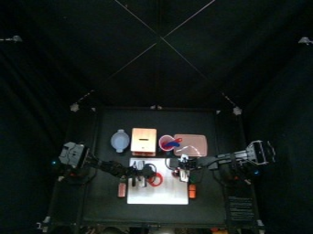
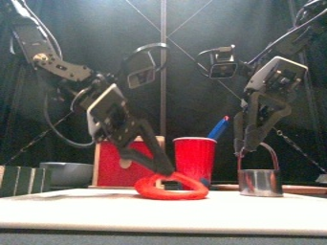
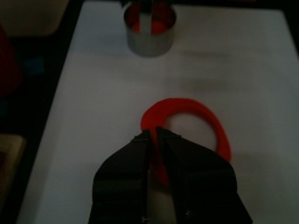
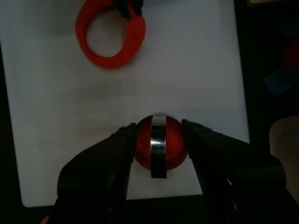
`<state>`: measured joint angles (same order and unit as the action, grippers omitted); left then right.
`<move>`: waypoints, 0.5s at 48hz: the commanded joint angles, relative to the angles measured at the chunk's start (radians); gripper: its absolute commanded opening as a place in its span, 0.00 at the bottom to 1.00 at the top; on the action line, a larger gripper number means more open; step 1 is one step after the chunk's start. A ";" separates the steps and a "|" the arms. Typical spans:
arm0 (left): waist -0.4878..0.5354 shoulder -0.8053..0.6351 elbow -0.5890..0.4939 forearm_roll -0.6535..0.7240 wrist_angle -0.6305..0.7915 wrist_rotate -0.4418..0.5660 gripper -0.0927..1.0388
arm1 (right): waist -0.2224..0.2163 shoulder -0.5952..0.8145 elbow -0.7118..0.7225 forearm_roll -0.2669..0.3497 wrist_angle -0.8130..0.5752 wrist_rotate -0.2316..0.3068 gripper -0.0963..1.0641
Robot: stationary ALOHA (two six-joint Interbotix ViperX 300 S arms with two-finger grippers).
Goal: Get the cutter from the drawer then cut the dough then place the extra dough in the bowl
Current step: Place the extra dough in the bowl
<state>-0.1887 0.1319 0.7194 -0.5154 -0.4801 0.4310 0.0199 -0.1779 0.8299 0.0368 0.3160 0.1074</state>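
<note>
Black table (image 1: 221, 123) from above — white cutting board (image 1: 159, 194) at front, bowl (image 1: 119, 139) behind. Front: red cup (image 2: 196, 161) holds a blue knife (image 2: 220, 127). Left wrist: left gripper (image 3: 155, 136) pinched shut on dough ring (image 3: 187, 105). Right wrist: right gripper (image 4: 158, 129) gapes astride the cutter (image 4: 156, 144) — red dough inside.

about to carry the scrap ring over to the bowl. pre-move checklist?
1. Left tool shut on dough ring: ok.
2. Ring cut free of the disc: ok, the disc sits inside the cutter, apart from the ring.
3. Ring off the white board: not ok, one side is raised, the rest lies on it.
4. Right tool out of the way: ok, open astride the cutter, away from the ring.
5. Bowl ready: ok, its inside is empty.
</note>
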 commanded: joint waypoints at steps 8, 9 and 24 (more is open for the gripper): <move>0.117 -0.267 0.098 0.049 -0.138 0.000 0.56 | -0.005 -0.018 -0.020 -0.003 -0.003 -0.002 0.79; 0.129 -0.293 0.115 0.044 -0.153 0.002 0.57 | -0.005 -0.018 -0.021 -0.003 -0.005 -0.002 0.79; 0.331 -0.753 0.425 0.035 -0.267 -0.002 0.57 | -0.005 -0.014 -0.021 -0.032 -0.015 -0.003 0.79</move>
<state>0.1028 -0.5200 1.0983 -0.4771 -0.7332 0.4310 0.0184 -0.1779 0.8283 0.0123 0.3099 0.1058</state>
